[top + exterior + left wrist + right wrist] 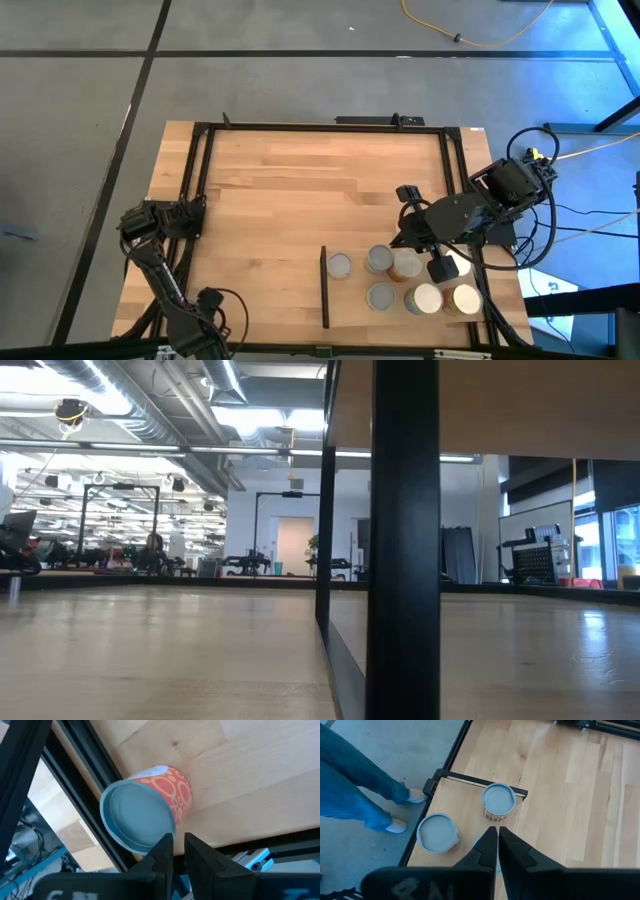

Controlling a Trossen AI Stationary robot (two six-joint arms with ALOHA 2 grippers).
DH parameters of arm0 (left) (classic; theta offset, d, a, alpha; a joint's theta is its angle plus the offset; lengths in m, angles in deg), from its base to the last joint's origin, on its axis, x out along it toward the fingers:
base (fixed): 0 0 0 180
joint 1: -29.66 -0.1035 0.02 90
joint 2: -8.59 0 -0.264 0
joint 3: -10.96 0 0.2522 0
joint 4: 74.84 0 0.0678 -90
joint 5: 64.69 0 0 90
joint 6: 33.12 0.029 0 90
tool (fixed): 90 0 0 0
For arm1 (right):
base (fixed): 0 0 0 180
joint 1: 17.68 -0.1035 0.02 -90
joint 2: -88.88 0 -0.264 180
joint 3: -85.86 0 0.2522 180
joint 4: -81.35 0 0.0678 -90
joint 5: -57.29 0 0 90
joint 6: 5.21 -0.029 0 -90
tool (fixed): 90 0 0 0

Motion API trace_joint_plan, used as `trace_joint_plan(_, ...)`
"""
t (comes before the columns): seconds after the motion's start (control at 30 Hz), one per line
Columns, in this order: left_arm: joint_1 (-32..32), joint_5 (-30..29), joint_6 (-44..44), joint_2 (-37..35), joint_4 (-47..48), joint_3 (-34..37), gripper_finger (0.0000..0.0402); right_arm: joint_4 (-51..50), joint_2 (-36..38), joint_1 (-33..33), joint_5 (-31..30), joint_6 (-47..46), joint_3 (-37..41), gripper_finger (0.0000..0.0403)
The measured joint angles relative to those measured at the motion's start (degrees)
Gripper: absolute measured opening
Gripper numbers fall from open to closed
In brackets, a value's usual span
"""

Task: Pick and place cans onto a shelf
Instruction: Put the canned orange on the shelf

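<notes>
Several cans stand upright on the pale-wood shelf (350, 300) at the table's near right, behind its black strip (325, 288). One silver-topped can (340, 265) is nearest the strip and also shows in the right wrist view (498, 800), and another (381, 296) stands nearer the front (437, 832). My right gripper (398, 243) hovers shut and empty above the cans, its fingers (495, 837) pointing toward the strip. My left gripper (192, 215) is at the table's left edge, part open, by a can with orange circles (150, 810). My left gripper has its fingertips (167, 842) at the rim of the orange-circled can's silver top (155, 837). Whether they touch the rim cannot be told. The can stands on the wood beside the black frame bar.
The black frame (200, 180) runs round the tabletop, and the can at the left stands close against the left bar (85, 775). The far and middle tabletop (320, 180) is bare wood. A person's legs in jeans (355, 785) stand on the floor past the near edge.
</notes>
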Motion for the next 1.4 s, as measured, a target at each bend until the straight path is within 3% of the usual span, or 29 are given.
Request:
trace_joint_plan(0.47,0.16,2.32,4.2,-0.12,-4.27,4.88,0.004,0.0,0.0,0.02,0.0,-0.26,0.0,0.002)
trace_joint_plan(0.77,-4.06,1.63,19.62,0.04,-3.22,3.84,0.0004,-0.02,0.0,0.02,0.0,-0.09,0.0,0.002)
trace_joint_plan(0.93,-8.92,-1.42,35.51,0.04,3.75,-3.7,0.0003,-0.07,0.0,0.01,0.0,-0.12,-0.01,0.002)
trace_joint_plan(1.1,-14.74,-10.02,57.06,0.04,15.37,-17.1,0.0002,-0.11,0.0,0.0,-0.13,-0.09,0.0,0.002)
trace_joint_plan(1.27,-21.65,-13.03,80.11,-0.89,15.2,-30.97,0.0001,-0.5,0.11,0.0,-2.14,0.02,-0.01,0.002)
trace_joint_plan(1.4,-26.99,-14.2,91.47,-0.87,15.55,-40.2,0.0001,-1.48,0.46,0.02,-5.06,-0.1,-0.02,0.002)
